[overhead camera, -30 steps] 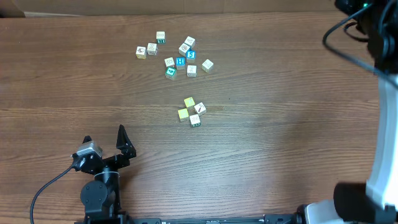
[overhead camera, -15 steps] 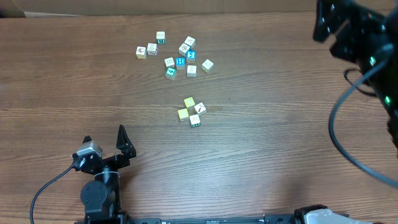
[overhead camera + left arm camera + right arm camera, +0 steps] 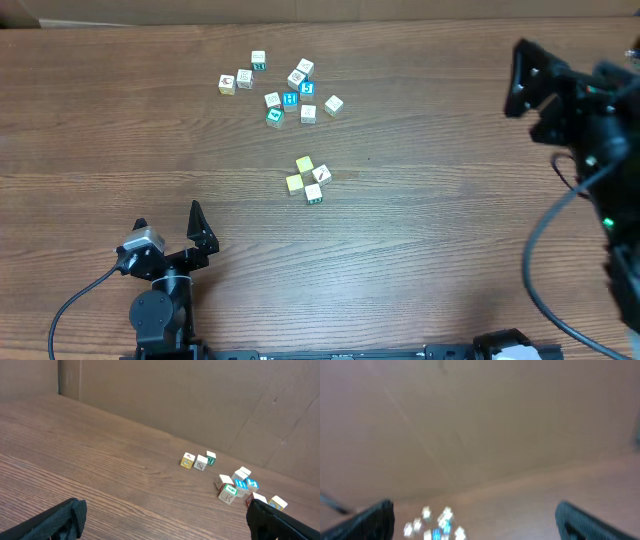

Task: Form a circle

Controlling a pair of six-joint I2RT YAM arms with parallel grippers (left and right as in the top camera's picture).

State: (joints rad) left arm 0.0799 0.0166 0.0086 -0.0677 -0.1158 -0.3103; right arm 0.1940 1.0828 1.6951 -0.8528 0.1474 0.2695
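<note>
Nearest the robot's base, the left gripper [image 3: 167,217] is held up above the table [image 3: 450,250], well short of the four-cube group [image 3: 308,178] and off to its left. Its jaws are spread wide with nothing between them.

The four-cube group, the start of the circle, lies near the middle of the table. It is a tight diamond: a yellow cube [image 3: 304,163] on the far side, a white cube with a dark mark [image 3: 321,173] to the right, a second yellow cube [image 3: 294,183] to the left, and a white-and-teal cube [image 3: 314,194] on the near side. They look touching or nearly so.

Beyond the group lies the loose bunch of cubes [image 3: 285,90], spread out and clear of it. The right gripper [image 3: 517,80] hangs in the air far to the right of the group, jaws also spread and empty; its own camera view is blurred.

The step in hand appears to be the right arm's move away from the cubes. The cubes are tiny and light, so it would likely go best to narrow the jaws before any reach for them. Coming straight down over one outlying cube, away from its neighbours, should avoid scattering the diamond.
</note>
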